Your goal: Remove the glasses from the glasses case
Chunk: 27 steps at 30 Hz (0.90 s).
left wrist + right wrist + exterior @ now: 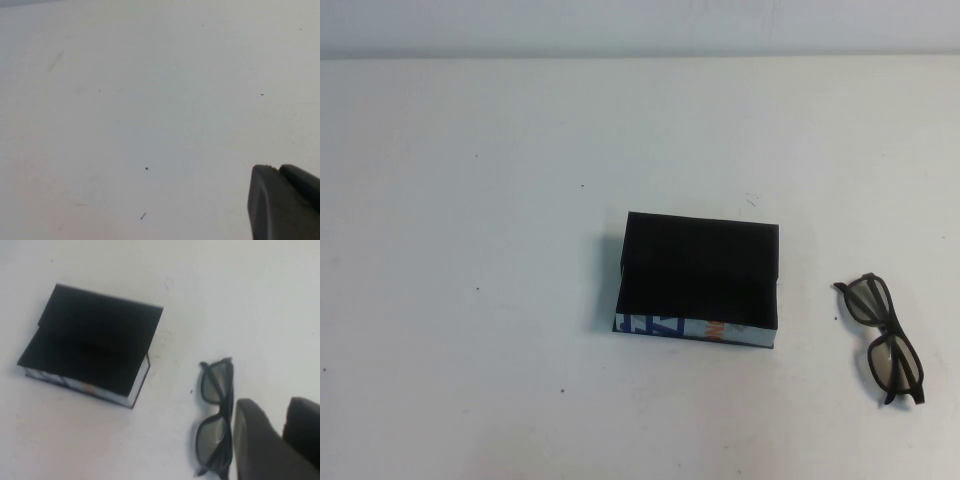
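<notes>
With the glasses (882,338) already on the bench (470,250) at lower right, apart from the glasses case (698,280), the empty, parted right gripper (280,440) should lift straight away; the left gripper (285,200), over bare bench, shows no finger gap to judge.

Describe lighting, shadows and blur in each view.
High view: even light, the glasses case casts faint shadow, glasses sharp. Left wrist view: the left end effector blurred over the table. Right wrist view: soft overall, the right end effector blurred beside the glasses.
</notes>
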Tool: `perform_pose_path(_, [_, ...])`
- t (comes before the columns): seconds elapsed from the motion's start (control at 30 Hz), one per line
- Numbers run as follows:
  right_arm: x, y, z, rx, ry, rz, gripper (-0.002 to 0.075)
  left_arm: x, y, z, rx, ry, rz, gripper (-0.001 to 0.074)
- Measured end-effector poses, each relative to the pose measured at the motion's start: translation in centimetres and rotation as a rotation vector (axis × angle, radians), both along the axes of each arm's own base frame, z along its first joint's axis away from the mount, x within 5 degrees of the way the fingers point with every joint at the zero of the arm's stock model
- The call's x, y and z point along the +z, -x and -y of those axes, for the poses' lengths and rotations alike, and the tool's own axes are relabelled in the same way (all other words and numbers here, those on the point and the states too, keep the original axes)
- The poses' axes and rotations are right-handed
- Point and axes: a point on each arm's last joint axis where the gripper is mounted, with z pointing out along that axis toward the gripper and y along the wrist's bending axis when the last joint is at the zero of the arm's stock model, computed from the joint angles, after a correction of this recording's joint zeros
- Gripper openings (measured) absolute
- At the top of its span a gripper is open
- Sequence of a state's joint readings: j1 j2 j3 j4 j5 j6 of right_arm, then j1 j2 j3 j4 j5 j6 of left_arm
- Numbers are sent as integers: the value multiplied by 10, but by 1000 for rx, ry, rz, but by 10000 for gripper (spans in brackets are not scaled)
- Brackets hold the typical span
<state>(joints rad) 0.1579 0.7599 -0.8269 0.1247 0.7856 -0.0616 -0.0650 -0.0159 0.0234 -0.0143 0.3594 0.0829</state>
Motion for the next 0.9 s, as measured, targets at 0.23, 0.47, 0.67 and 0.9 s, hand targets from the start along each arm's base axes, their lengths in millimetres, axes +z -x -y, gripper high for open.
perform_pose_path(0.23, [-18, 45, 16, -70, 9, 399, 9, 0, 0, 0, 0, 0, 0, -4])
perform_pose_path(0.47, [-62, 78, 22, -86, -6, 531, -15, 0, 0, 0, 0, 0, 0, -4])
perform_pose_path(0.67, [-119, 78, 23, -113, -47, 507, -16, 0, 0, 0, 0, 0, 0, -5])
perform_pose_path(0.9, [-167, 80, 26, -201, -113, 454, -16, 0, 0, 0, 0, 0, 0, -4])
